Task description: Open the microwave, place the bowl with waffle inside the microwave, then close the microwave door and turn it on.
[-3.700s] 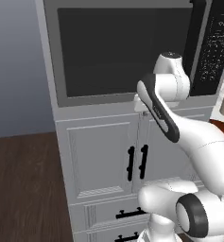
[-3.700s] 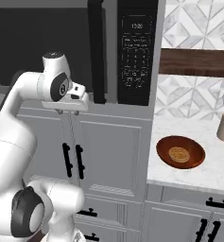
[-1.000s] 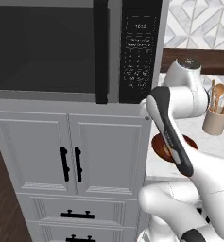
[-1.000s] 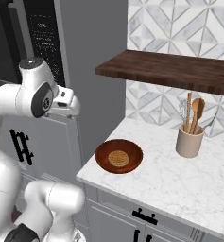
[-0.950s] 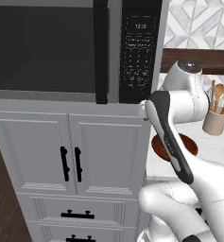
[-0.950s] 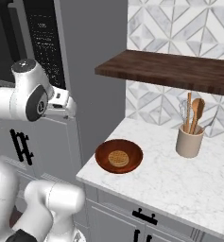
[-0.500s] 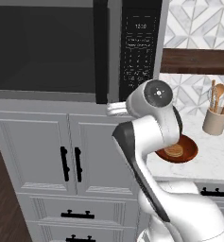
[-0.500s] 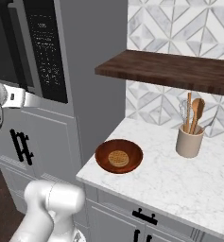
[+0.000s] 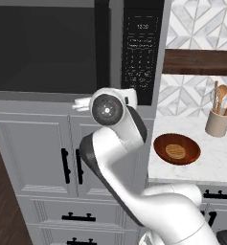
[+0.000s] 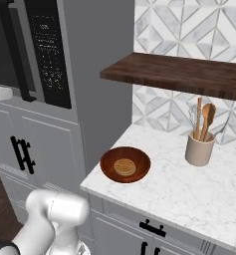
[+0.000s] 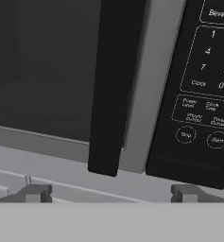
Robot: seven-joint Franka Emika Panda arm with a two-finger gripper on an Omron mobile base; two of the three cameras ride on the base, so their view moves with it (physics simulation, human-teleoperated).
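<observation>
The arm hides part of the microwave door [image 9: 43, 45], and the wide-open, empty claw [image 11: 111, 191] faces its one black handle [image 11: 114, 85]. One bowl [image 10: 125, 165] with one waffle [image 10: 124, 167] sits on the worktop [image 10: 189, 191].

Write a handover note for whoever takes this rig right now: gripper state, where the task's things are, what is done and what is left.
Gripper: open, empty, facing the lower end of the door handle, not touching it.
Microwave door: shut.
Bowl with the waffle in it: on the counter, right of the microwave.
Done: nothing yet.
Left: pull the door open, put the bowl inside, close the door, press start on the control panel.
</observation>
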